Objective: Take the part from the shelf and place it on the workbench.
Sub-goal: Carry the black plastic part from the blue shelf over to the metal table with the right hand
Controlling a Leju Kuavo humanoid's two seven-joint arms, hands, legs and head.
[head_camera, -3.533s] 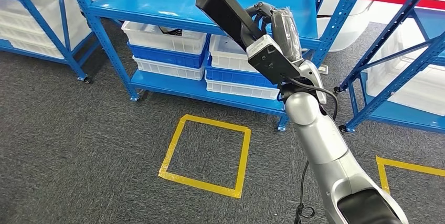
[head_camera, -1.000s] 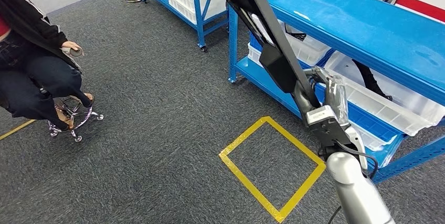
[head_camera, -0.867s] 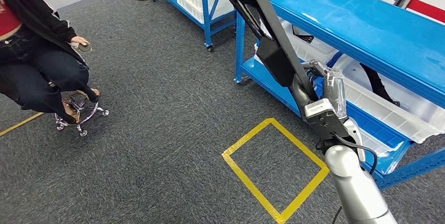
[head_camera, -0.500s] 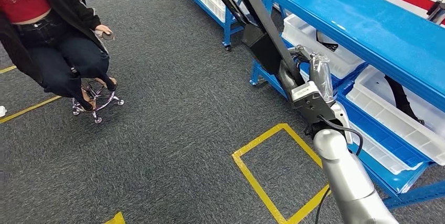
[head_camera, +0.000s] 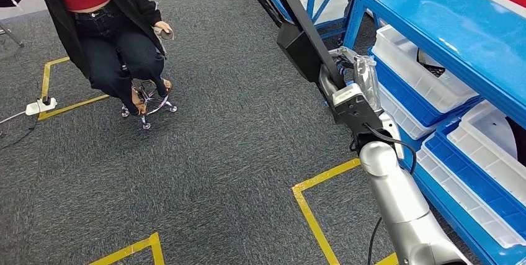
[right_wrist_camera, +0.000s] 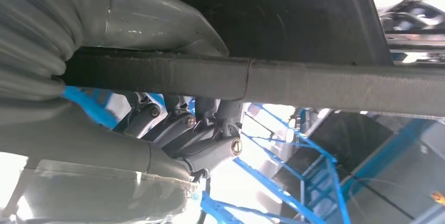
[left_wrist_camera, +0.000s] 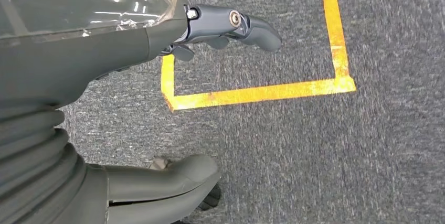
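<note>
grey carpet (head_camera: 236,153) with yellow tape, blue shelf (head_camera: 446,23) at right, seated person (head_camera: 111,35) beyond. right hand (head_camera: 347,69) grips the long black part (head_camera: 298,26) raised above the floor; left hand (left_wrist_camera: 105,77) hangs spread, holding nothing.

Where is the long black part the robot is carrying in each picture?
Head view: the long black part runs from top centre down to the right hand, which grips it.
Left wrist view: not in it.
Right wrist view: the part crosses the picture as a dark bar above the hand's fingers.
Shared landmark: the blue shelf, behind the fingers in the right wrist view.
</note>
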